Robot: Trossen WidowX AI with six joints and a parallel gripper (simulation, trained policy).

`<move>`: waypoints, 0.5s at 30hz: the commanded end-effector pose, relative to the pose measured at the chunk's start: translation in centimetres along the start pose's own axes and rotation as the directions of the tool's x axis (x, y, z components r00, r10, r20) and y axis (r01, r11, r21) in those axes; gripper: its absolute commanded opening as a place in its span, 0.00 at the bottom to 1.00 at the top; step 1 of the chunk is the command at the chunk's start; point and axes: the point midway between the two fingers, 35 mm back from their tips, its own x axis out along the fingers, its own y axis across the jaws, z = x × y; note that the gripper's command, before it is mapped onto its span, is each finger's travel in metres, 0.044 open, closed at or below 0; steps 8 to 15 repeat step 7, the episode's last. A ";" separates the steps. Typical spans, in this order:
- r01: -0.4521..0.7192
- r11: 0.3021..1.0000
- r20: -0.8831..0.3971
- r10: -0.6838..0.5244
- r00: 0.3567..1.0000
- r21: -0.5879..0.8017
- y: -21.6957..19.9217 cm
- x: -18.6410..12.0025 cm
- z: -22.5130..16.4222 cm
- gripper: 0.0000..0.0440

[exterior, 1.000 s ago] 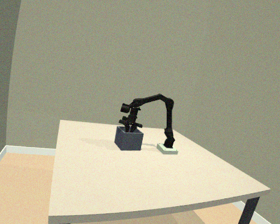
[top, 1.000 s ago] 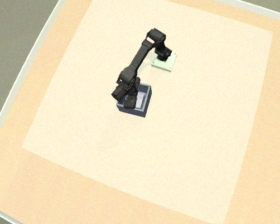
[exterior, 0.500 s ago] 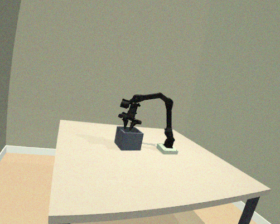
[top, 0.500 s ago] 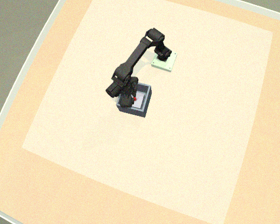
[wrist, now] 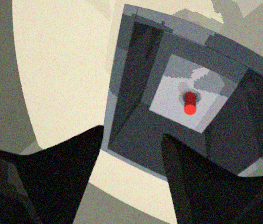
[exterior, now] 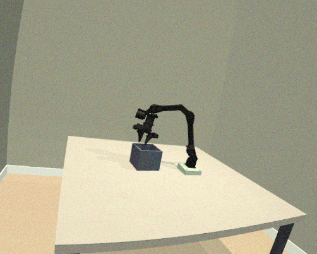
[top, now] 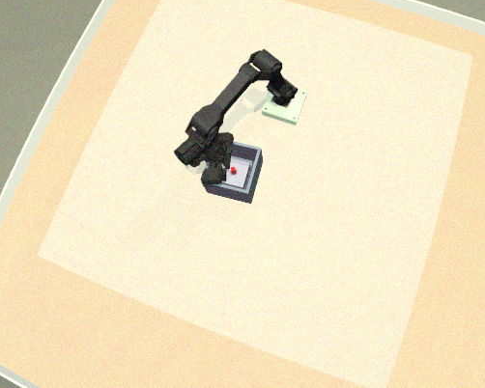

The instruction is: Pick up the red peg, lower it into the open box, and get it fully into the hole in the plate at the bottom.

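The red peg (top: 233, 170) (wrist: 190, 104) stands in the hole of the pale plate (top: 240, 179) (wrist: 162, 98) at the bottom of the open box (top: 258, 166) (exterior: 150, 162) (wrist: 112, 100). Its red end sticks up above the plate. How deep it sits I cannot tell exactly. My gripper (exterior: 142, 143) (wrist: 133, 135) is open, with nothing between its fingers. The fingertips hang just above the box's rim in the exterior view, clear of the peg. In the wrist view the peg is beyond and to the right of the fingertips. The box walls hide the peg in the exterior view.
The arm's pale green base plate (top: 284, 114) (exterior: 191, 172) is fixed to the table (top: 322, 243) (exterior: 166, 210), near the box. The box's dark walls rise around the plate on all sides. The arm arches over from the base to the box.
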 end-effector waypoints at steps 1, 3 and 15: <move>-0.011 1.000 -0.008 0.011 1.000 -0.012 0.3 0.0 0.5 0.50; -0.019 1.000 -0.011 0.019 1.000 -0.020 0.5 -0.1 0.7 0.49; -0.033 0.999 -0.017 0.032 0.999 -0.037 0.8 0.0 1.3 0.48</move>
